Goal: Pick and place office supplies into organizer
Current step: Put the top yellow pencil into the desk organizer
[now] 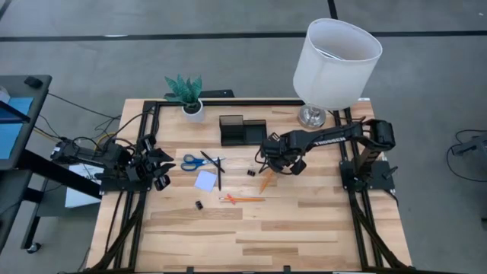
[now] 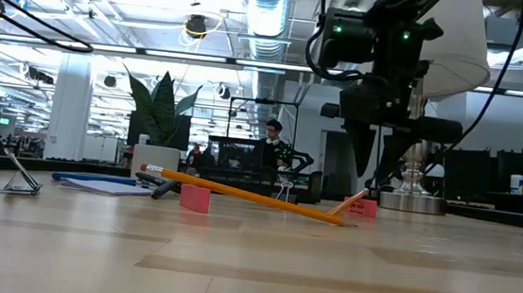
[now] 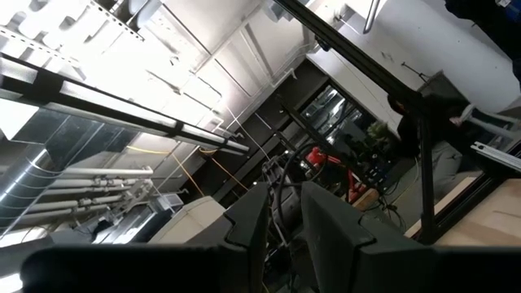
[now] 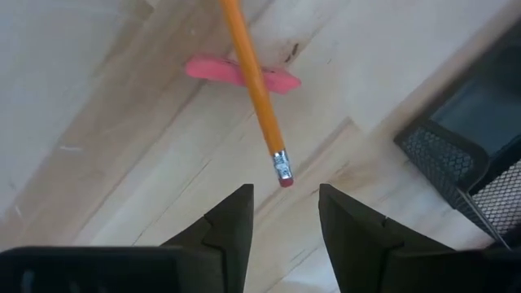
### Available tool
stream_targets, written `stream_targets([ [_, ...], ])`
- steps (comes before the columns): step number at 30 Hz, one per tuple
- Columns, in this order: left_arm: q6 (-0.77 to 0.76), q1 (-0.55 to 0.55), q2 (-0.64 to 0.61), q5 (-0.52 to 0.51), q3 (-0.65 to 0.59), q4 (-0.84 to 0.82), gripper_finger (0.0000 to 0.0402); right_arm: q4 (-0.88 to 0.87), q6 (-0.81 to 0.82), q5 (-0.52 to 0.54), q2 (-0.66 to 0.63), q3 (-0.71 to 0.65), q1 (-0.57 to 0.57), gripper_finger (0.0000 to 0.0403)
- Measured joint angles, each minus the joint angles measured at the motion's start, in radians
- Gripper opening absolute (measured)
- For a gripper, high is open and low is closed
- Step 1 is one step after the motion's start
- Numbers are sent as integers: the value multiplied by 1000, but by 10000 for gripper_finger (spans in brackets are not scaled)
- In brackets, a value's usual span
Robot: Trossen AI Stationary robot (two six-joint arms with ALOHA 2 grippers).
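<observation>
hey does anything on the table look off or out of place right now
One thing: an orange pencil lies propped across a small pink eraser, so it sits tilted rather than flat. The right gripper hovers over its eraser end, fingers open. Otherwise nothing looks spilled or damaged.

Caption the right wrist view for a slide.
Open right hand hovers above the eraser end of an orange pencil lying across a pink eraser, beside the black organizer.

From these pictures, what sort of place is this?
Probably a robotics lab in a large open workspace: a wooden table with mounted arms, exposed ceiling ducts, and a person at desks behind.
</observation>
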Motion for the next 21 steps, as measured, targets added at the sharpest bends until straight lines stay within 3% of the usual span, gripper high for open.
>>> stream_targets([
  [7,1,0,0,-3,0,0,71,5,-18,-4,70,-1,-2,134],
  [21,2,0,0,-16,0,-4,71,14,-29,6,70,5,-11,134],
])
